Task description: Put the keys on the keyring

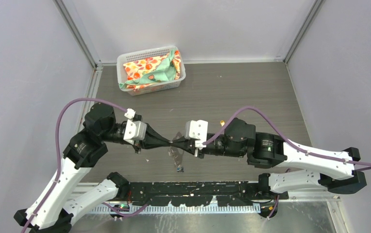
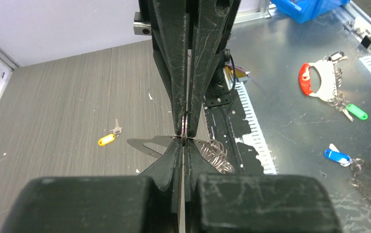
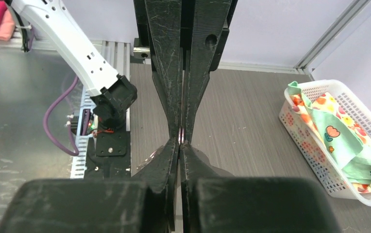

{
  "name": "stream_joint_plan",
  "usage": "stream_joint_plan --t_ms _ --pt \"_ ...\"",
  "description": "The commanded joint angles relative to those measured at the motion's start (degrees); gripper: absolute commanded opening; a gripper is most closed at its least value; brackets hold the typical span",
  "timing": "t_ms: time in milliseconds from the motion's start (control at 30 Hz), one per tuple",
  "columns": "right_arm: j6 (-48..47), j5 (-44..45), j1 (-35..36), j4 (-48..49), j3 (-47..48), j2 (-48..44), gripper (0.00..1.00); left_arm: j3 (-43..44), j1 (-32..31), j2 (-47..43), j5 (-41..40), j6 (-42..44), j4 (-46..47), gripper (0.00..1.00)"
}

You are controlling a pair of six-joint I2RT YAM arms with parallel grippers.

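The keyring [image 1: 176, 151], a pale flat metal piece, hangs above the table between both grippers, which meet tip to tip. My left gripper [image 1: 170, 143] is shut on its edge; the left wrist view shows the tips [image 2: 184, 141] pinching the thin plate, its fringe of wire rings [image 2: 215, 153] beside them. My right gripper [image 1: 186, 144] is shut on it from the opposite side [image 3: 180, 142]. The yellow-orange key [image 1: 221, 123] lies on the table behind, also in the left wrist view [image 2: 107, 140]. A blue-headed key [image 2: 337, 156] lies on the metal bench.
A white basket [image 1: 123, 62] with patterned cloth stands at the back left, also in the right wrist view [image 3: 314, 145]. A red-and-white holder [image 2: 314, 80] and a green tag [image 2: 356, 111] lie on the bench. A black rail [image 1: 198, 191] runs along the near edge.
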Motion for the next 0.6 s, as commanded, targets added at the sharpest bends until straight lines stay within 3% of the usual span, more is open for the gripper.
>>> stream_joint_plan --t_ms 0,100,200,567 --pt "2.48 -0.42 -0.45 -3.87 2.16 1.10 0.12 2.42 -0.58 -0.22 1.71 7.98 -4.02 0.00" --pt "3.53 0.59 -0.53 -4.19 2.09 -0.67 0.30 2.55 -0.57 -0.17 0.52 11.22 -6.96 0.00" --pt "3.87 0.64 -0.82 -6.17 3.41 -1.37 0.36 2.15 -0.53 -0.36 0.51 12.17 -6.74 0.00" --pt "1.75 -3.17 -1.27 -13.16 10.95 2.68 0.37 3.07 -0.57 0.48 -0.18 22.41 -12.64 0.00"
